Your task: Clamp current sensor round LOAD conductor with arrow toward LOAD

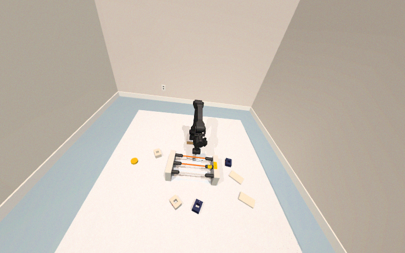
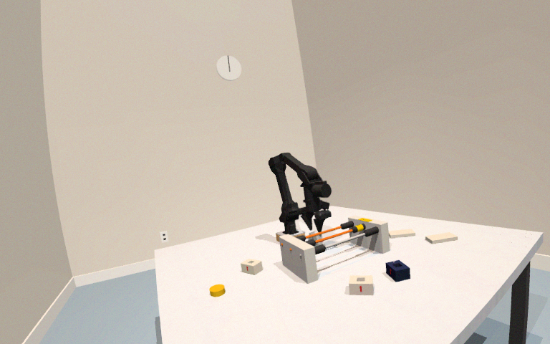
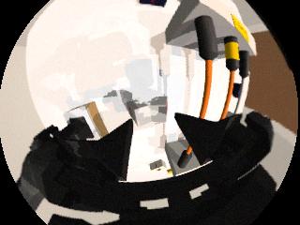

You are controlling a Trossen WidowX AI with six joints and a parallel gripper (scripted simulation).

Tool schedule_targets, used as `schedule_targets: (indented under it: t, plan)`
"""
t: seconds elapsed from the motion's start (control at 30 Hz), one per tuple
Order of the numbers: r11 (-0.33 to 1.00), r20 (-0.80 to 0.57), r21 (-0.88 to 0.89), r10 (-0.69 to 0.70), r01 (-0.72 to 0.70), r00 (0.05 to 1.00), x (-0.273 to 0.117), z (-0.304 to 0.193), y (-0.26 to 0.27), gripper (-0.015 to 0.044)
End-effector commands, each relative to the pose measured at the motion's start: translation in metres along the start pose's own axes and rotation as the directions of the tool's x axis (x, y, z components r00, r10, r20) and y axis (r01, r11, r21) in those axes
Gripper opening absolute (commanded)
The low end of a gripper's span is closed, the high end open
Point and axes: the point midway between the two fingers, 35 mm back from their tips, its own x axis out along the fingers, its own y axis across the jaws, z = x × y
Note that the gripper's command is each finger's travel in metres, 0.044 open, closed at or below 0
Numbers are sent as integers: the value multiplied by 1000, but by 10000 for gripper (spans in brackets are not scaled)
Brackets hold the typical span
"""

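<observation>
The pale grey sensor (image 3: 145, 116) stands on the table between the arm's base and the rack; its jaws are hard to make out. My gripper (image 3: 154, 118) (image 2: 315, 229) is open and points down above the sensor, beside the rack's back conductor. No object shows held between the fingers. The middle orange conductor (image 1: 191, 164) (image 2: 334, 236) (image 3: 229, 94) carries a yellow marker (image 1: 209, 166) (image 2: 359, 228) (image 3: 232, 49) near its right end. Its lettering is too small to read. The sensor's arrow cannot be made out clearly.
The rack has a left post (image 1: 170, 166) (image 2: 298, 259) and a right post (image 1: 215, 175). Cream blocks (image 1: 175, 204) (image 1: 160, 155), dark blue blocks (image 1: 196, 210) (image 1: 228, 163), a yellow disc (image 1: 134, 161) and flat cream plates (image 1: 236, 176) (image 1: 246, 200) lie around it.
</observation>
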Motion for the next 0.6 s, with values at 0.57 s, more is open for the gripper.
schedule_targets:
  t: [0.57]
  plan:
    - [1000, 0, 0, 4, -4, 1000, 18, -1, 2, 280]
